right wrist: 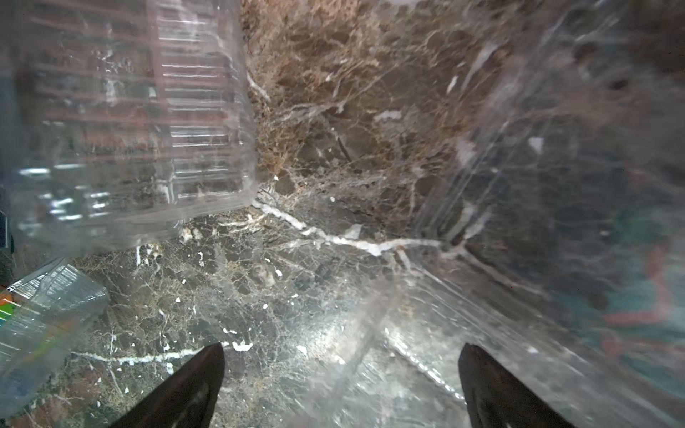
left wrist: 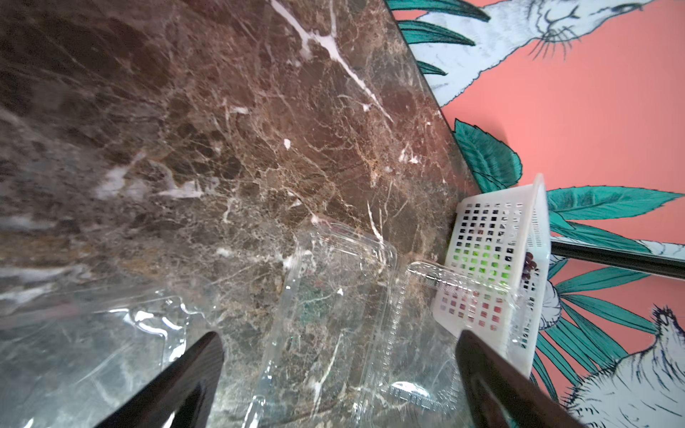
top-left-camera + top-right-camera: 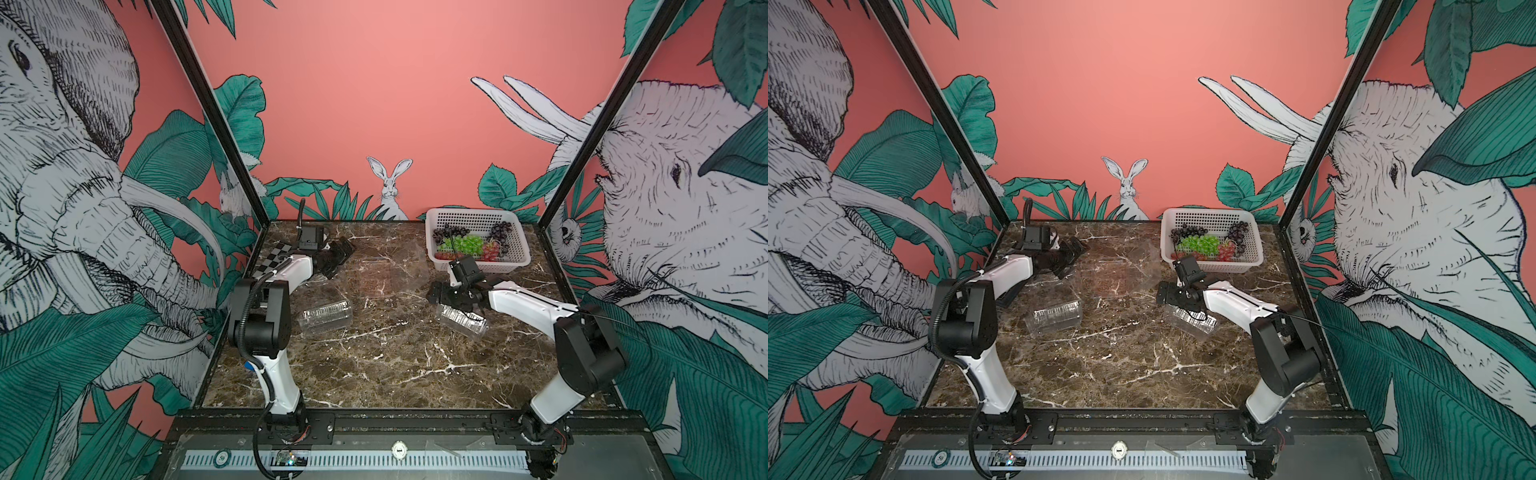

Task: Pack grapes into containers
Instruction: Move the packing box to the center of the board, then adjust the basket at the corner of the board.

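Observation:
The grapes [image 3: 467,245] [image 3: 1202,243], green, red and dark bunches, lie in a white basket [image 3: 515,232] [image 3: 1254,232] at the back right. An open container [image 3: 384,272] [image 3: 1113,276] [image 2: 333,296] lies flat mid-table. A closed container [image 3: 326,318] [image 3: 1054,318] [image 1: 129,111] sits front left, another [image 3: 463,322] [image 3: 1192,322] front right. My left gripper [image 3: 343,255] [image 3: 1075,251] [image 2: 339,342] hovers open and empty beside the open container's left edge. My right gripper [image 3: 436,295] [image 3: 1163,293] [image 1: 343,352] is open and empty above the right container, pointing at the middle.
The basket [image 2: 493,259] shows green grapes through its holes in the left wrist view. A checkerboard card [image 3: 276,257] lies by the left wall under the left arm. Black frame posts rise at the back corners. Bare marble table [image 3: 395,365] spreads across the front.

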Robot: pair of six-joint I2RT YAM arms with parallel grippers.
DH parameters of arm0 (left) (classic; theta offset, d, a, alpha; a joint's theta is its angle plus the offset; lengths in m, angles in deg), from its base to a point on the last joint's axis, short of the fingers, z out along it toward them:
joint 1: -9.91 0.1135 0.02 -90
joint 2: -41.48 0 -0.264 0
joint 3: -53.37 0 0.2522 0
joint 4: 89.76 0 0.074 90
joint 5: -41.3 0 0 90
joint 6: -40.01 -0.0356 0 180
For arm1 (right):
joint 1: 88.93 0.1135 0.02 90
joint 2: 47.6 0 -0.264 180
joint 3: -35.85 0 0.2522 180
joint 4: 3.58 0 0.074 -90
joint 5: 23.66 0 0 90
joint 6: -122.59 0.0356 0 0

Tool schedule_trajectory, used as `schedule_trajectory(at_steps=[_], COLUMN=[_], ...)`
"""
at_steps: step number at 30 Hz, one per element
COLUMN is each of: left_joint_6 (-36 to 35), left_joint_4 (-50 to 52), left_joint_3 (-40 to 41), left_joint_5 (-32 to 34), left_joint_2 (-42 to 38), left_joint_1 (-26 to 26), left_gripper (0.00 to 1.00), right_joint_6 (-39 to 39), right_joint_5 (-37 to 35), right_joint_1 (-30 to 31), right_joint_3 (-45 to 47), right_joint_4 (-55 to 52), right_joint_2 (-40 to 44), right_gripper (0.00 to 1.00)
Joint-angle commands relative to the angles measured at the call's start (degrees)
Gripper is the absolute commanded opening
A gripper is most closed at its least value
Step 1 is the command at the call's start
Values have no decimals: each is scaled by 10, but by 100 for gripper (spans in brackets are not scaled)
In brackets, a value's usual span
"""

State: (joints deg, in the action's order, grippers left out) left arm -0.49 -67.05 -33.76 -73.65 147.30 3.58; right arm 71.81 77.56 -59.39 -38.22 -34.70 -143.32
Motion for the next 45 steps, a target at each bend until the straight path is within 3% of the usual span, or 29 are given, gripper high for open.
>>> schedule_trajectory(at_steps=[1,11,15,22,31,38,45], left_joint_6=[-13,-25,-29,-40,-35,-42,-14], left_joint_4=[32,56,66,81,65,77,55], left_joint_3=[20,63,63,66,52,9,-21], left_joint_5=[-21,-34,-30,-26,-50,-27,-18], left_joint_2=[-59,-128,-138,-153,-147,-149,-134], left_joint_1=[0,1,3,19,3,-60,-121], left_gripper=[99,100,100,100,100,100,99], right_joint_6=[37,109,130,105,-70,-322,-458], right_joint_5=[37,45,47,45,-72,-256,-256], right_joint_1=[25,107,138,163,120,51,-20], right_joint_3=[-20,-144,-242,-367,-353,-292,-269], right_joint_4=[48,96,96,29,-107,-176,-179], right_joint_2=[-31,-150,-214,-259,-128,-25,-40], right_gripper=[98,98,98,98,98,98,98])
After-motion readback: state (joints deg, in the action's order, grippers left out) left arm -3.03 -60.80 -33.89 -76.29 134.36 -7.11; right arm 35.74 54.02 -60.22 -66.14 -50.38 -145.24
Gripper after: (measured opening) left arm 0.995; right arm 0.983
